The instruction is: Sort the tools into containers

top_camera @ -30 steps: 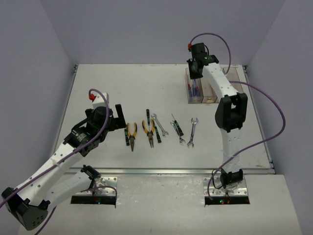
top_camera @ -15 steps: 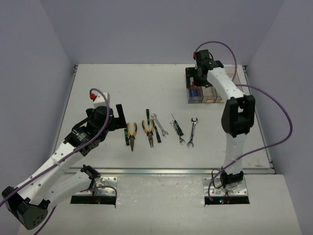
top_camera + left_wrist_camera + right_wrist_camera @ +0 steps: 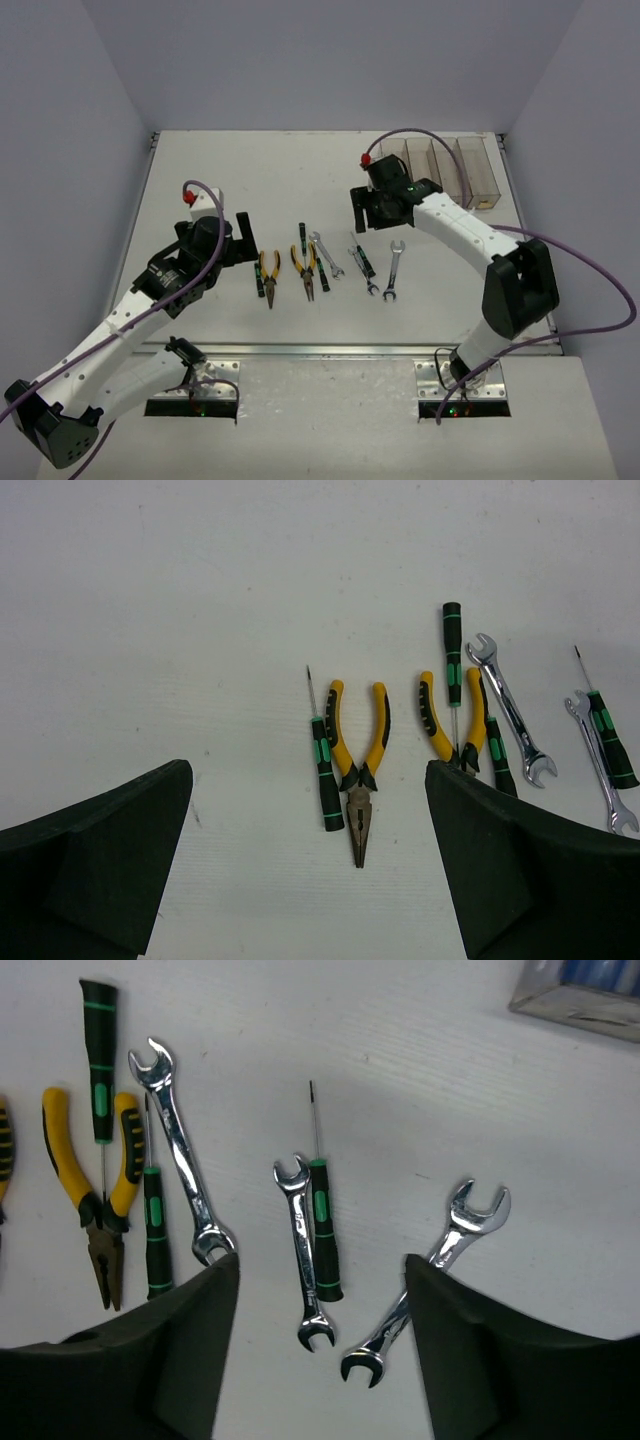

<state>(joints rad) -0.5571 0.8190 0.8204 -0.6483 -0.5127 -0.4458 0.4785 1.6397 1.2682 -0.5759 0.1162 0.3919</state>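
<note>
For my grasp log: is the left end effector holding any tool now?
No, the left end effector is open and empty, and the pliers lie free on the table.

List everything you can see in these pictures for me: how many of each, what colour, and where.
Pliers: two, yellow-and-black handles; lying side by side at the left end of the tool row.
Screwdrivers: four, green-and-black handles; scattered between the pliers and the wrenches.
Wrenches: three, silver; towards the right end of the row.
Bins: four, clear brownish, joined in a row; far right corner of the table.
Table: one, white; under everything.
Arms: two, white and black; left arm over the pliers, right arm over the wrenches, both with jaws open and holding nothing.
</note>
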